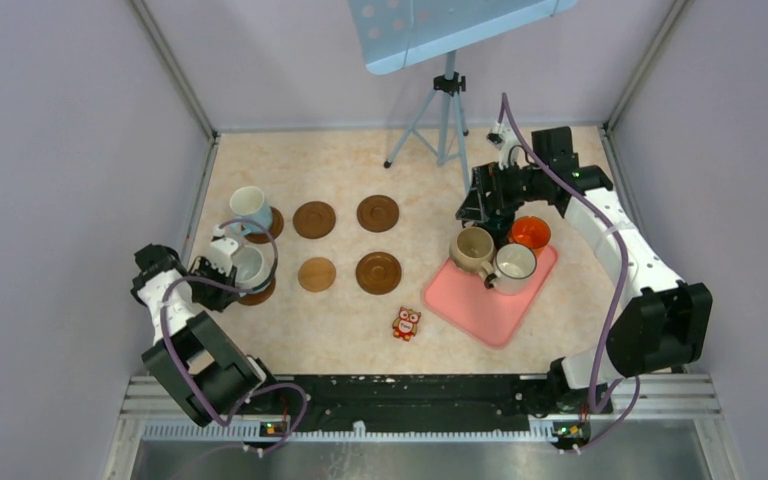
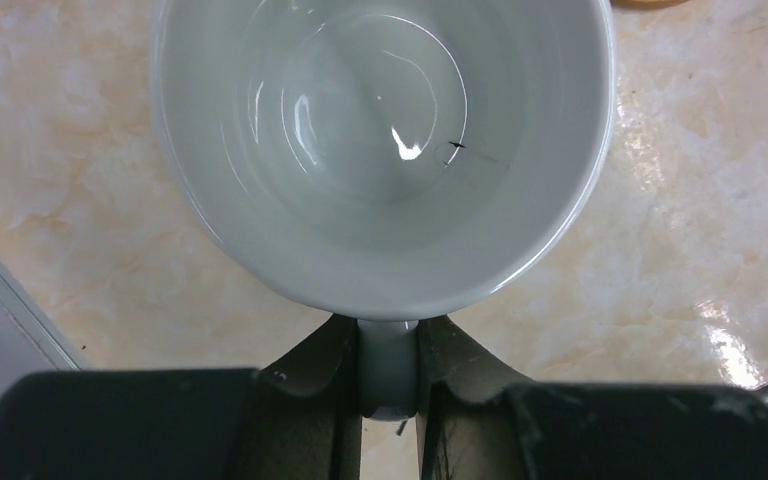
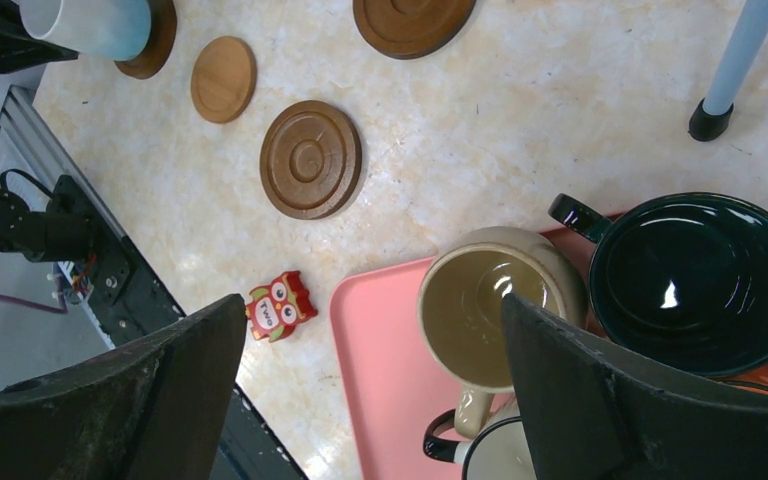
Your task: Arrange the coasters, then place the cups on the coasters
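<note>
Left claw (image 2: 388, 385) clamped tight on the handle of the white mug (image 2: 385, 150). Mug body is dead ahead of the jaws, handle pointing back at the wrist. In the top view it's over the near-left coaster (image 1: 263, 293); can't tell if it's seated or hovering. Right claw (image 3: 370, 320) is wide open and empty, above the beige mug (image 3: 495, 300) on the pink tray (image 3: 385, 410). Right arm is nearer those.

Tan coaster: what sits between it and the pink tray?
One dark rimmed coaster, nothing on it, lies between the tan coaster and pink tray; clearest in the top view.
</note>
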You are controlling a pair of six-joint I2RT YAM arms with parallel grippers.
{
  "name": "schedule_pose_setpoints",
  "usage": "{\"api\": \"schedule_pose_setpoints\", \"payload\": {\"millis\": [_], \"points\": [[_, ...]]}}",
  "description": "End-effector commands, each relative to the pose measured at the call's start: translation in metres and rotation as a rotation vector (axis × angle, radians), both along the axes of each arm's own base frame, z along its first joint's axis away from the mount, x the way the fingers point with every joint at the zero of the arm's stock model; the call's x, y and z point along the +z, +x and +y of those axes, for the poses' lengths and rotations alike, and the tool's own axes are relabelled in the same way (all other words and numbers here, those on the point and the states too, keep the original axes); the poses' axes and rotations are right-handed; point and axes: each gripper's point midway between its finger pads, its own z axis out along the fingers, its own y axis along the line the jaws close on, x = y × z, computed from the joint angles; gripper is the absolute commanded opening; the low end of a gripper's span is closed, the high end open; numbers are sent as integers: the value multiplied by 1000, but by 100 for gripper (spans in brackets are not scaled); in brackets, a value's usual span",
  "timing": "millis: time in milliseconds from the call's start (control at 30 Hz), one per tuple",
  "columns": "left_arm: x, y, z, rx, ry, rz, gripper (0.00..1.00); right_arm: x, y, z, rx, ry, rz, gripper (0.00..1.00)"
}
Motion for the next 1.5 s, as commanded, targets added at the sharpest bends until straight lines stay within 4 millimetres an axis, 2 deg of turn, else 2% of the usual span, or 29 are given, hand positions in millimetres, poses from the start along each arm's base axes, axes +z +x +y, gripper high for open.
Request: {"api": "schedule_pose_setpoints", "payload": {"millis": [0, 333, 633, 1133, 1267, 1467], "points": [[7, 21, 12, -32, 35, -94, 0, 25, -1, 1, 15, 12, -96, 97], [-8, 13, 17, -36, 16, -54, 0, 26, -1, 0, 31, -2, -119, 99], [-14, 6, 11, -63, -37, -29, 0, 24, 0, 0, 32, -3, -116, 99], [-11, -2, 12, -77, -21, 8, 2, 24, -1, 1, 36, 3, -115, 99], [-15, -2, 16, -63, -21, 29, 9, 25, -2, 1, 38, 4, -114, 99], [-10, 2, 20, -44, -5, 17, 42, 27, -2, 1, 38, 3, -119, 99]]}}
